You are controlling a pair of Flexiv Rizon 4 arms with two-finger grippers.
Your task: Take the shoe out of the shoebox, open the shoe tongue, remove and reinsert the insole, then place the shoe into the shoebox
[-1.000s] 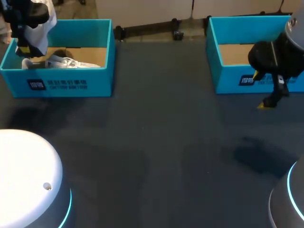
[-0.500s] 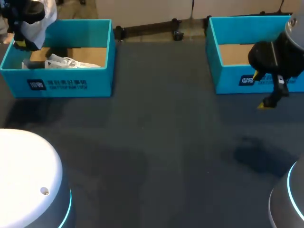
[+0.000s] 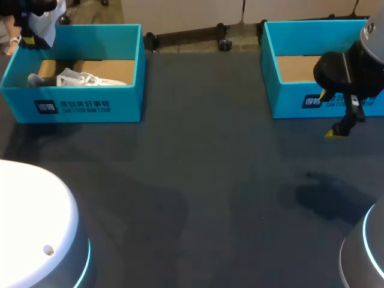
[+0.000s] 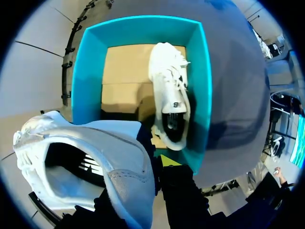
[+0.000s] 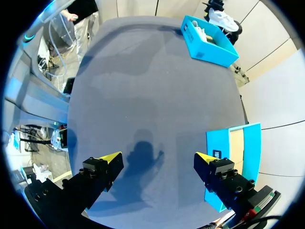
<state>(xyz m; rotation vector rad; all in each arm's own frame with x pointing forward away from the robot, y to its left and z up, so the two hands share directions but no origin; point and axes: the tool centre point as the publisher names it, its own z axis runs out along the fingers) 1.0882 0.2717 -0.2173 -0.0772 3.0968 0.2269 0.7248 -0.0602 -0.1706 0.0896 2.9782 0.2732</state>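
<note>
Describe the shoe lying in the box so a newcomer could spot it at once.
On the dark table, go to the teal shoebox on the robot's left side. Inside, on its cardboard floor, a white lace-up shoe lies along the wall nearest the robot. Unlike the other white shoe, gripped above the box by the left end effector, it rests in the box, untouched.

At the head view's upper left corner, the frame edge cuts off the left gripper and lifted shoe. The left shoebox hides the lower part of the second shoe.
</note>
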